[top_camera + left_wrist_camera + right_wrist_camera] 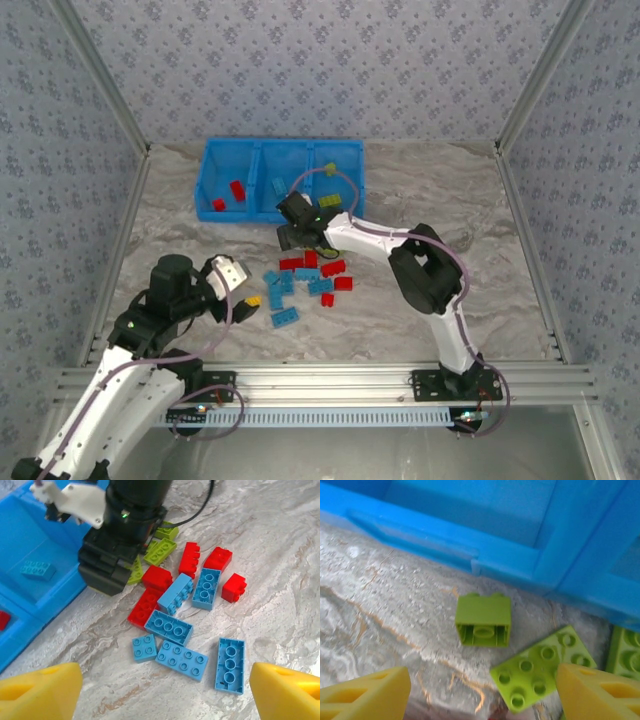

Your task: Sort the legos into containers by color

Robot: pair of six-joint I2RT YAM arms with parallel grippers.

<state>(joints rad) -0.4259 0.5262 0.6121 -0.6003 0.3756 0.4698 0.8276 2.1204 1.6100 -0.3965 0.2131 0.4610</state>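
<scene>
I see marbled table [450, 200], patterned walls [320, 60], right gripper [482, 672] by bin [210, 170], jaws wide over green brick [483, 619], left gripper [165, 667] farther off, wide.

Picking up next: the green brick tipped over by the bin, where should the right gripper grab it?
Probably its two smooth side faces, coming straight down. The green brick lies hollow side toward the camera, studs toward the bin, so those flat faces suit the open right gripper.
</scene>
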